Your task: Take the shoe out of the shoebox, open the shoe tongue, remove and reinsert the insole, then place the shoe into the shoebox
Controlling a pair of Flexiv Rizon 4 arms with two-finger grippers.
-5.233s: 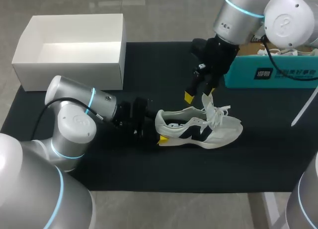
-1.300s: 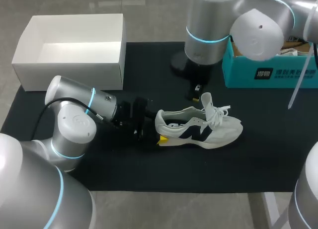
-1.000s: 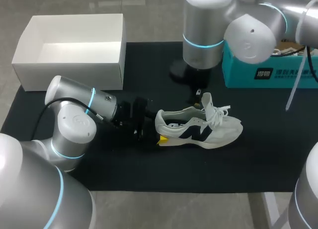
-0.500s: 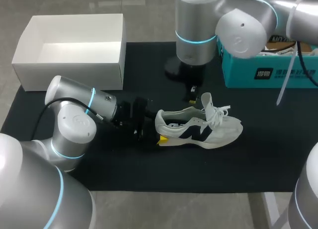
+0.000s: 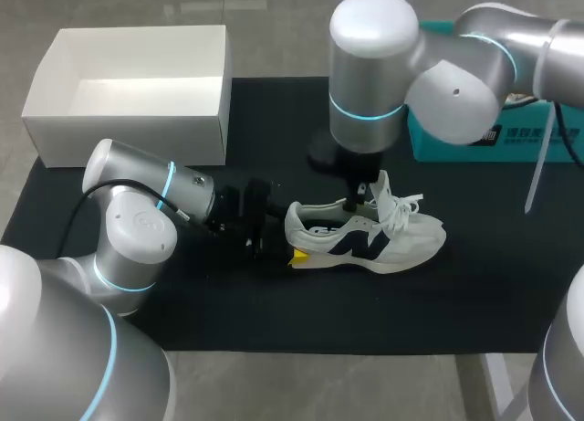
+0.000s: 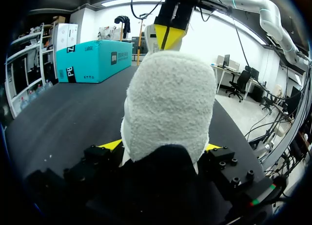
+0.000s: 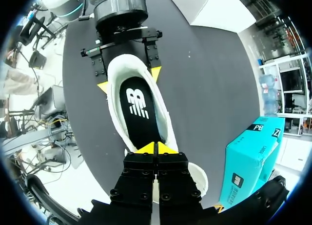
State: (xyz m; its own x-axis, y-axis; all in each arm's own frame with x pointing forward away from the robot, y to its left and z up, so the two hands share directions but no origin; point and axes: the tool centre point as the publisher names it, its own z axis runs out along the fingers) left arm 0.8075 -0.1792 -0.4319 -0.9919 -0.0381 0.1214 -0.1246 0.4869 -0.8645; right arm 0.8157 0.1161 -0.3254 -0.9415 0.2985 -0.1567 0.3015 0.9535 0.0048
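Observation:
A white sneaker [image 5: 365,234] with dark side panels lies on the black mat, toe to the right. Its tongue [image 5: 381,188] and laces stand up. My left gripper [image 5: 290,238] is shut on the heel, one yellow fingertip [image 7: 103,86] on each side. In the left wrist view the fuzzy heel collar [image 6: 168,108] fills the space between the fingers. My right gripper [image 7: 156,148] is shut and holds nothing. It hangs over the shoe's mouth, tips just above the front end of the black insole [image 7: 139,108]. In the head view its dark fingers show below my right arm's wrist.
An open white shoebox [image 5: 128,92] stands at the back left, partly on the mat. A teal box [image 5: 538,133] sits at the back right behind my right arm. Bare black mat [image 5: 365,311] lies in front of the shoe.
My right arm has swung forward and down, bringing its shut gripper from behind the shoe to over the shoe's mouth. The left arm and the shoe have not moved.

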